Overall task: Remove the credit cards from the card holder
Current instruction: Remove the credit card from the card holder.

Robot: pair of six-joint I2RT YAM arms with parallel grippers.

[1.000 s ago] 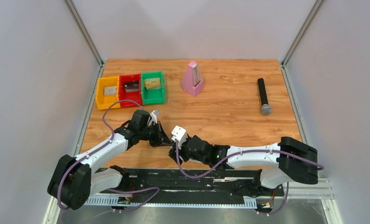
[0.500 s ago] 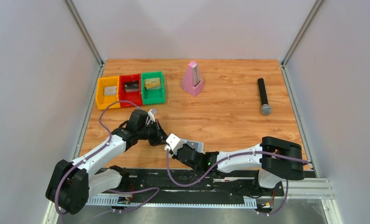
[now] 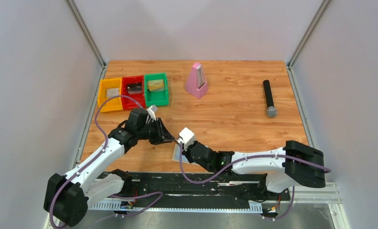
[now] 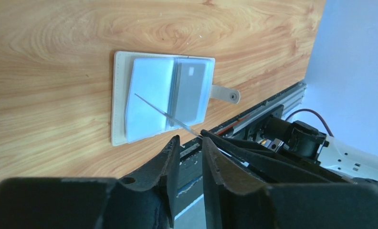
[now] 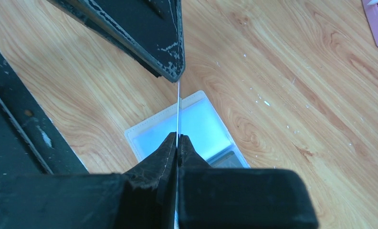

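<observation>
Black right tool (image 5: 178, 139) newly clamped, card (image 5: 178, 107) pinched

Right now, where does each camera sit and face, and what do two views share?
Top external: above, behind the bases, looking down on the wooden table; left arm, right arm show.
Left wrist: past the open left gripper toward the flat cream bifold card holder.
Right wrist: along the right gripper, shut on a thin card, edgewise.
Both wrists share holder and card.
</observation>
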